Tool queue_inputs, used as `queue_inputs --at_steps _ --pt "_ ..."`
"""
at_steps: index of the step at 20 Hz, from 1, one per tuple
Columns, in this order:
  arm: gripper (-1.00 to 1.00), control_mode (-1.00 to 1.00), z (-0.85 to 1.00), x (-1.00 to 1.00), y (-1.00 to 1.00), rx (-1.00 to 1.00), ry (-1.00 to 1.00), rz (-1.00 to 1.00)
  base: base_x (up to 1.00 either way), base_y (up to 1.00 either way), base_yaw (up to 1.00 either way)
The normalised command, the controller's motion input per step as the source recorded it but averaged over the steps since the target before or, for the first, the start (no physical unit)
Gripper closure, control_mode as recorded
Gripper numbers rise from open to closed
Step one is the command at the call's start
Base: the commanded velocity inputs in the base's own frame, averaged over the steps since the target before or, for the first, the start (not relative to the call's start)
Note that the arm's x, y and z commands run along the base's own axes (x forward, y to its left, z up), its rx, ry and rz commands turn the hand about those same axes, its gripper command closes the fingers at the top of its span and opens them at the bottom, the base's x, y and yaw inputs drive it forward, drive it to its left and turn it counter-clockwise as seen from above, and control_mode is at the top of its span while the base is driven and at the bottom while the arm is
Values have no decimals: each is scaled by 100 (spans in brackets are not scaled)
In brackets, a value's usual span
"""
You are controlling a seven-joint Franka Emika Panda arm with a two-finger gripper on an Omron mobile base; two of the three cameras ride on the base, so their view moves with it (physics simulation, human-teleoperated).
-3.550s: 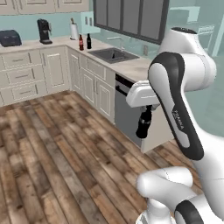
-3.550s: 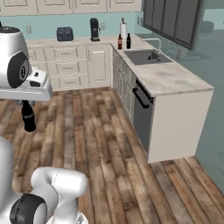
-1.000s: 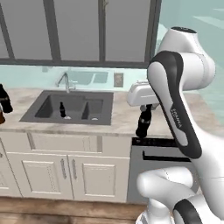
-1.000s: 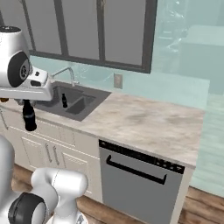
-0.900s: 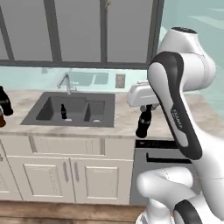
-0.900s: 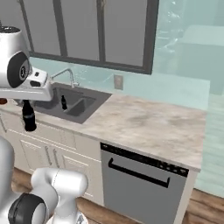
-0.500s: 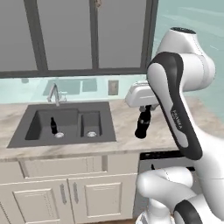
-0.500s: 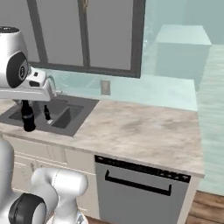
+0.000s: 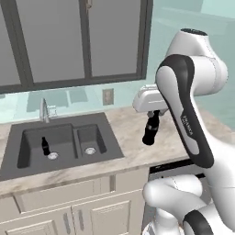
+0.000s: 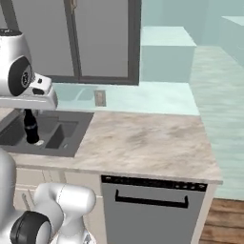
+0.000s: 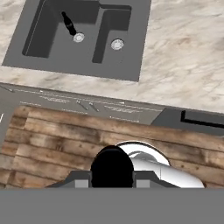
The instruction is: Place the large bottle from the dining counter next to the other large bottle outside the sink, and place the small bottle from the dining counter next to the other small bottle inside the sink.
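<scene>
We note a matt dark grey two-basin sink [image 9: 27, 158] set in a smooth beige marble-patterned countertop [image 10: 147, 143]. Glossy small black bottle [image 9: 151, 129]; slim metal faucet [image 9: 44, 109]; rough-grained wood plank floor [image 11: 52, 135].

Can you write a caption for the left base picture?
End effector holding small bottle beside sink, where other small bottle stands.

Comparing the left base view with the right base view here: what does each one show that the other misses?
Left base view alone: the faucet and the other small bottle standing in the larger basin beside its drain. Right base view alone: the dishwasher front with its handle, and wood floor at the lower right. Both: the sink, the marble counter, the wall outlet, and the gripper carrying the small bottle upright.
</scene>
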Motion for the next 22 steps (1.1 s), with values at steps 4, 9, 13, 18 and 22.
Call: queue_inputs --at_steps 4,9,13,18,22 --pt "100 100 0 0 0 0 0 0 34 68 -19" --pt "100 100 0 0 0 0 0 0 47 51 -7" --pt "100 100 0 0 0 0 0 0 50 20 -3" --pt "100 100 0 0 0 0 0 0 47 18 0" --pt "100 100 0 0 0 0 0 0 12 6 0"
